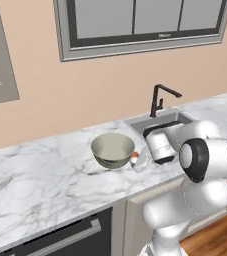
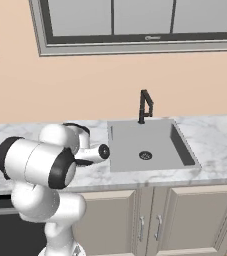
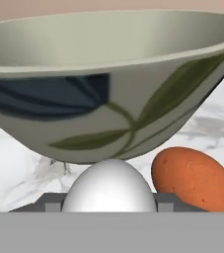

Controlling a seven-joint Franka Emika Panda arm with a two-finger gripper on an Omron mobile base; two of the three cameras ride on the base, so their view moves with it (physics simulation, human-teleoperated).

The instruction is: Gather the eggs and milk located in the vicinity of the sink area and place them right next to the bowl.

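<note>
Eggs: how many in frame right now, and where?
2. The white egg sits between the gripper fingertips, close in front of the bowl. The orange-brown egg lies on the counter beside it. More may be hidden.

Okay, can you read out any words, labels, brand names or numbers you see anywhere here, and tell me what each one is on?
Window frame: a small dark mark on the lower rail, too small and blurred to read.
Bowl: a leaf pattern, no lettering.
White egg and brown egg: no markings.
Nothing else bears readable text.
</note>
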